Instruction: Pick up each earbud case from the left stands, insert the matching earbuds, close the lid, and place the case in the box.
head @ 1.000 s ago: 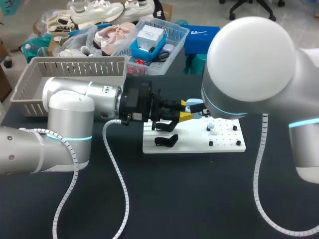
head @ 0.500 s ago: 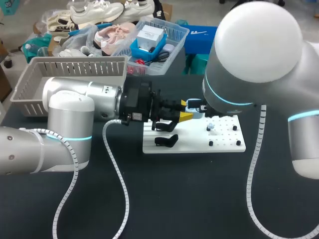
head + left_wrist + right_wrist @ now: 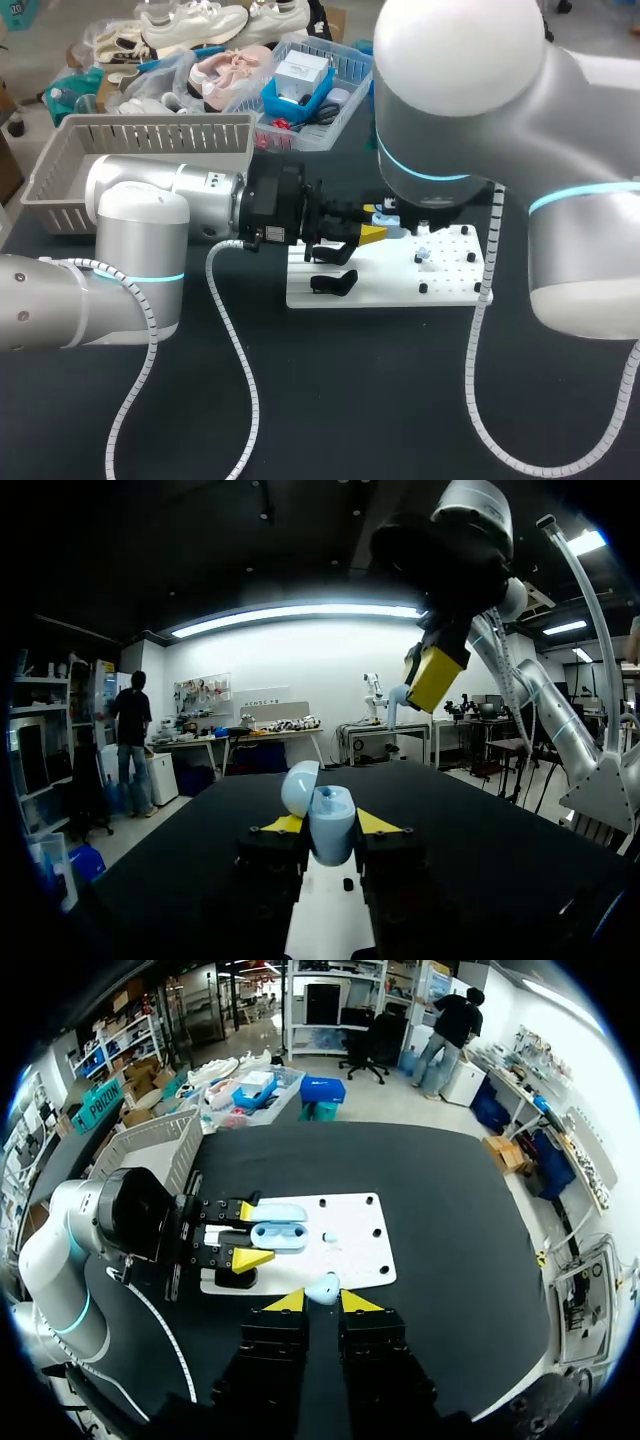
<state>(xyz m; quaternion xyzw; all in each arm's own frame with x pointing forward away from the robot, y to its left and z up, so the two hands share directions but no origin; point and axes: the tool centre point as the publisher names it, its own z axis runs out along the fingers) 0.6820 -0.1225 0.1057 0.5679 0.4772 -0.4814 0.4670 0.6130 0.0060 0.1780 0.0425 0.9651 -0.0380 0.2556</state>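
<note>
Earbud case [image 3: 279, 1235], pale blue oval plastic, lid flipped open, is clamped in the left gripper [image 3: 250, 1235] over the back part of the white pegged stand board [image 3: 355, 1260]. Right gripper [image 3: 322, 1301] pinches a small pale blue earbud [image 3: 322, 1287] above that board, apart from the case.

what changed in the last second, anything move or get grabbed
The right arm swung toward the view's left, its big joint now above the white board. No grab or release shows; the right hand is shut on an earbud. The left hand stayed put, shut on the open earbud case; board and grey basket did not move.
</note>
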